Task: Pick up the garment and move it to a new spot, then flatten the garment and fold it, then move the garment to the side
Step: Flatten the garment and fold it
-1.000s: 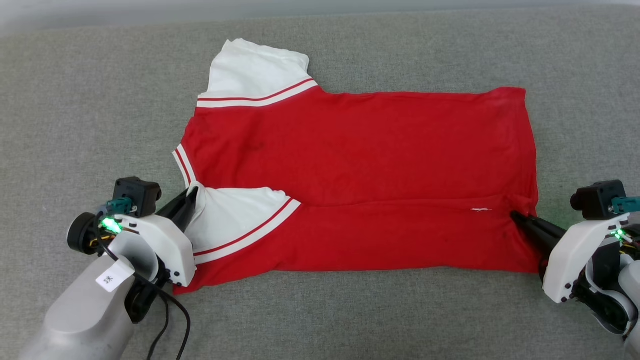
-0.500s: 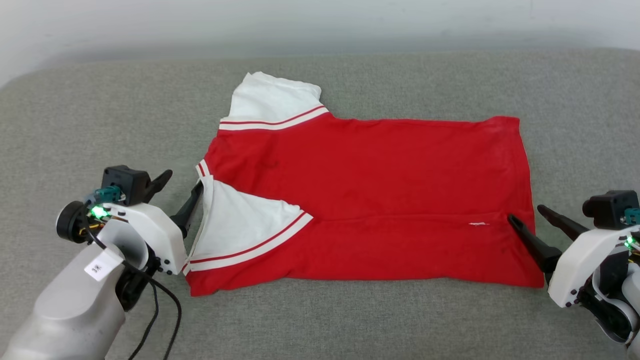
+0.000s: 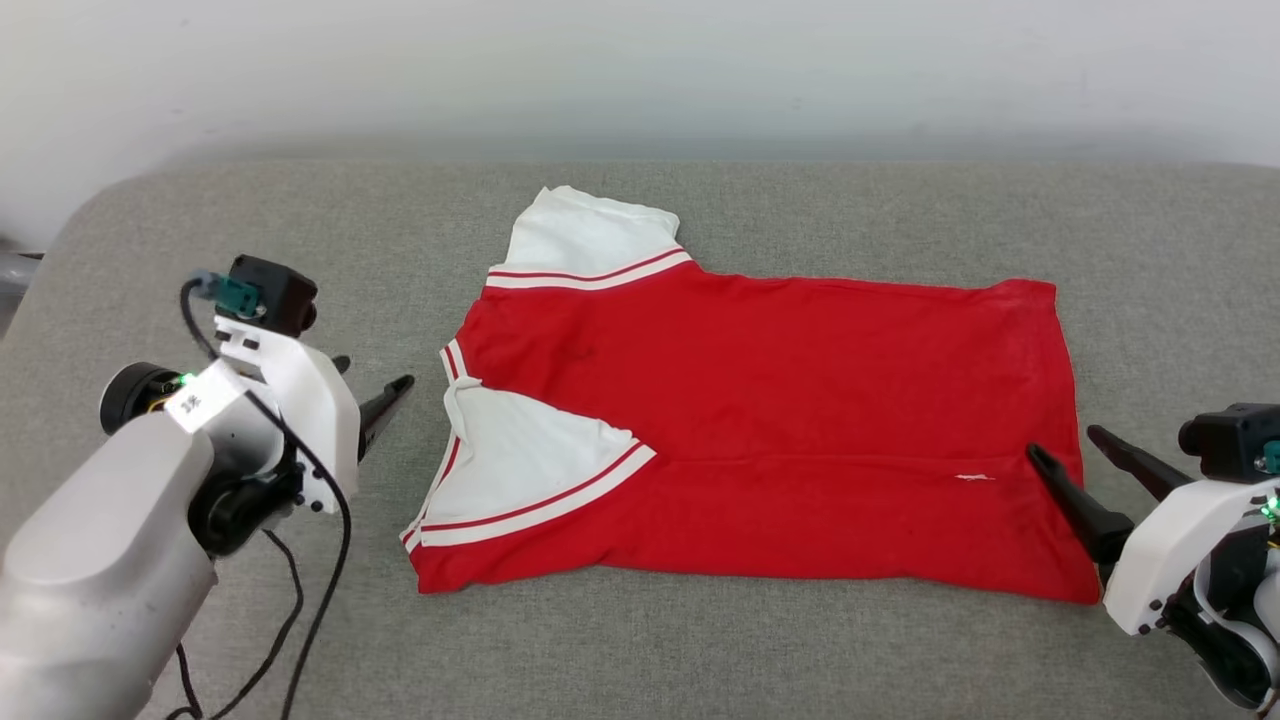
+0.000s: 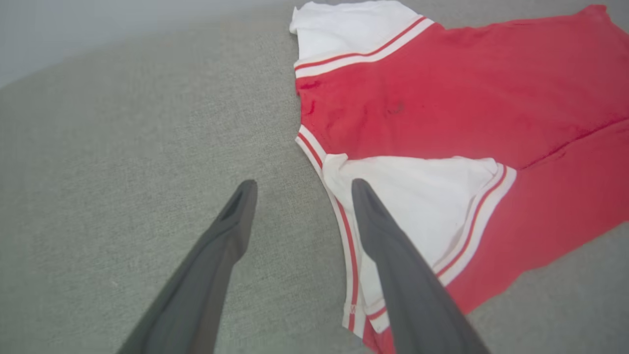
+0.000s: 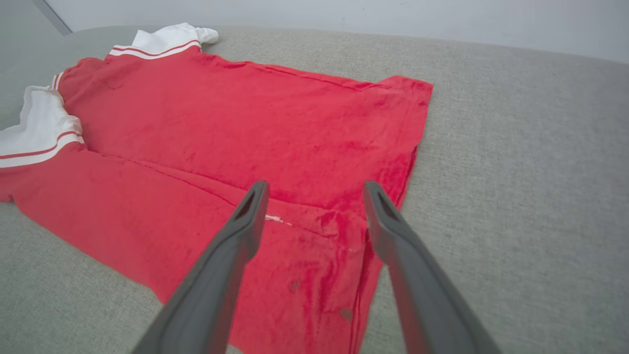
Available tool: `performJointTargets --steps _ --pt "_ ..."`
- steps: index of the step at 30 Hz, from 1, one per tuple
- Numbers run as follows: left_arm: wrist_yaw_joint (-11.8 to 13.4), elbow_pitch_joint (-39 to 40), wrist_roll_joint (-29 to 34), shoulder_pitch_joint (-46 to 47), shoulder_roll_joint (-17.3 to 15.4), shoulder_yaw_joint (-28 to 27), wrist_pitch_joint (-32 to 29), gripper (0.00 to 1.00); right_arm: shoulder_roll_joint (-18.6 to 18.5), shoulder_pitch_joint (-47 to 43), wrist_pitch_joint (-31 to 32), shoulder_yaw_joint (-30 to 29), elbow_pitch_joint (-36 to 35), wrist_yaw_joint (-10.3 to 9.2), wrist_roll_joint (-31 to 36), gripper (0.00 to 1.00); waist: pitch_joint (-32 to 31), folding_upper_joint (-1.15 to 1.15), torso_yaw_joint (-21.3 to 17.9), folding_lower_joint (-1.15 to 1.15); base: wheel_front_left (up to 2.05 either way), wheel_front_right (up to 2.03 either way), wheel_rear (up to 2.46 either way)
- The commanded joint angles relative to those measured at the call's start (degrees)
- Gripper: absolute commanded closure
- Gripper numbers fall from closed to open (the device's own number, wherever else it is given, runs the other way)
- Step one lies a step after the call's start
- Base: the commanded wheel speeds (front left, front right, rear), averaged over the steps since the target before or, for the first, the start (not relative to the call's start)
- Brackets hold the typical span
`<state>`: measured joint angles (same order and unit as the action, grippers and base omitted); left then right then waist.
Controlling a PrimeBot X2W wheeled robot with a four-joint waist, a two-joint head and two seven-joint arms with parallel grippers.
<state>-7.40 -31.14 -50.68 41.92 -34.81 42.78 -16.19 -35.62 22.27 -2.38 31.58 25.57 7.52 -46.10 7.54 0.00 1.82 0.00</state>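
Observation:
The garment [image 3: 780, 370] is a red T-shirt with white sleeves and striped trim, lying flat across the grey cushion with its collar end to the left. Its near long edge is folded over the body, and one white sleeve [image 3: 520, 470] lies on top. My left gripper [image 3: 372, 372] is open, just left of the collar and clear of the cloth. In the left wrist view the left gripper [image 4: 303, 184] hovers over the striped sleeve edge of the garment [image 4: 442, 98]. My right gripper [image 3: 1065, 442] is open above the hem's near corner. The right wrist view has the right gripper [image 5: 315, 186] over the garment [image 5: 245, 123].
The grey fabric cushion [image 3: 700, 640] stretches wide on every side of the shirt, with a pale wall [image 3: 640, 70] behind its far edge. A black cable [image 3: 320, 600] hangs from my left arm over the near-left part of the cushion.
Both grippers went from shut on the shirt's folded edge to open and drew back a little. The shirt stays folded where it was laid. The head camera has tilted up.

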Motion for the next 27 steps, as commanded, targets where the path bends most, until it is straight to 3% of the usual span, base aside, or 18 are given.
performJointTargets --steps 1,8,15,20,27 --pt "0.00 1.04 -1.43 1.51 -0.56 0.83 -3.95 0.00 0.61 -0.79 0.35 -0.63 -0.63 -0.07 0.71 0.00 -0.28 0.00 0.05 0.00 0.00 0.00 0.00" --pt "-0.02 3.17 -5.45 2.41 -1.34 5.45 -18.83 0.00 1.74 -1.58 1.55 -2.59 -1.90 -0.07 2.28 0.00 -0.76 0.00 -0.25 0.00 0.00 0.00 0.00" --pt "-0.02 2.82 -6.54 0.52 -1.85 9.63 -26.20 0.00 2.94 -1.75 2.35 -3.44 -2.92 -0.07 3.46 0.00 -0.37 0.00 -1.45 0.00 0.00 0.00 0.00" --pt "-0.02 2.12 -6.16 -0.92 -2.18 11.88 -26.43 0.00 3.70 -0.91 2.64 -4.05 -3.55 -0.07 4.08 0.00 0.80 0.00 -2.70 0.00 0.00 0.00 0.00" --pt "-0.02 -1.19 -7.97 -3.29 0.00 14.02 -25.65 0.00 4.80 0.07 2.80 -4.16 -3.70 -0.07 4.78 0.00 2.61 0.00 -3.72 0.00 0.00 0.00 0.00"
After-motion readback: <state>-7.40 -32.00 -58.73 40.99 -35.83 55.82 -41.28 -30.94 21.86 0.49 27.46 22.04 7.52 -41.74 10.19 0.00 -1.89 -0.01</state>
